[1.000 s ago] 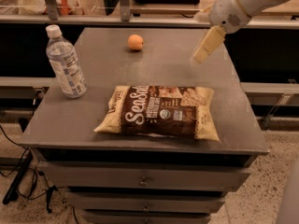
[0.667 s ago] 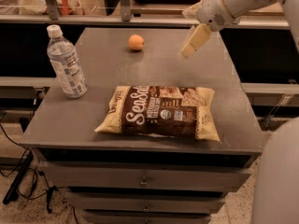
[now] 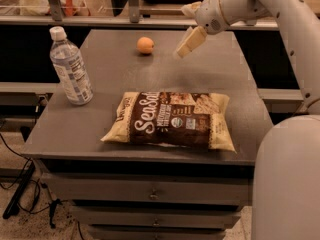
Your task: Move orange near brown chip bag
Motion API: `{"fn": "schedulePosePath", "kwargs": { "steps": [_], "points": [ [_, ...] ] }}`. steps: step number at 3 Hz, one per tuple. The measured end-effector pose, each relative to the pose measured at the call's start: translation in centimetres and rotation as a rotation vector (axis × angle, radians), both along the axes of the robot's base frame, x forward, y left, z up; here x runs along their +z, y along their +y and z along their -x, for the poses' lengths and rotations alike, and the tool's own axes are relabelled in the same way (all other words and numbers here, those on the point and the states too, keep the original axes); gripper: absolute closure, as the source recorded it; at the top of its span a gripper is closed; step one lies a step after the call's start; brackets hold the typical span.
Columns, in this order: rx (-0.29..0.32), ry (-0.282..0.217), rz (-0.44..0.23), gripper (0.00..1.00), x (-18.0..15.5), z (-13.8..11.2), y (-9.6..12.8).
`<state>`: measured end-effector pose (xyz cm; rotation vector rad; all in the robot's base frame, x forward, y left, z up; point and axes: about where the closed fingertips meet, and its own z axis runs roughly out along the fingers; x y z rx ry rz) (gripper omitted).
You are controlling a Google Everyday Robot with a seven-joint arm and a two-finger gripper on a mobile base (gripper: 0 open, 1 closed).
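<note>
The orange (image 3: pixel 145 45) sits on the grey table top (image 3: pixel 110 94) near its far edge, left of centre. The brown chip bag (image 3: pixel 172 120) lies flat near the front edge, dark brown in the middle with cream ends. My gripper (image 3: pixel 187 45) hangs above the far part of the table, to the right of the orange and a short way from it. It holds nothing. The arm reaches in from the upper right.
A clear water bottle (image 3: pixel 70 66) with a white cap stands upright at the table's left side. Drawers (image 3: pixel 150 194) run below the table front. A shelf rail (image 3: pixel 100 21) runs behind the table. The robot's pale body (image 3: pixel 287 179) fills the lower right.
My gripper has moved left across the far part of the table, from the right side toward the orange. The orange, bag and bottle have not moved.
</note>
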<state>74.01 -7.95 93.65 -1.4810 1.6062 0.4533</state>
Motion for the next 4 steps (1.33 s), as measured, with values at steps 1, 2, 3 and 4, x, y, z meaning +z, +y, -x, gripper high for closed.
{"fn": "schedulePosePath", "kwargs": {
  "steps": [1,2,3,4],
  "points": [
    [-0.019,-0.038,-0.030,0.00,-0.5,-1.7,1.4],
    [-0.068,-0.064,-0.026,0.00,-1.2,-3.2,2.4],
    [-0.090,-0.066,-0.013,0.00,-2.4,-4.5,4.0],
    [-0.113,-0.053,-0.007,0.00,-3.3,-5.5,5.3]
  ]
}}
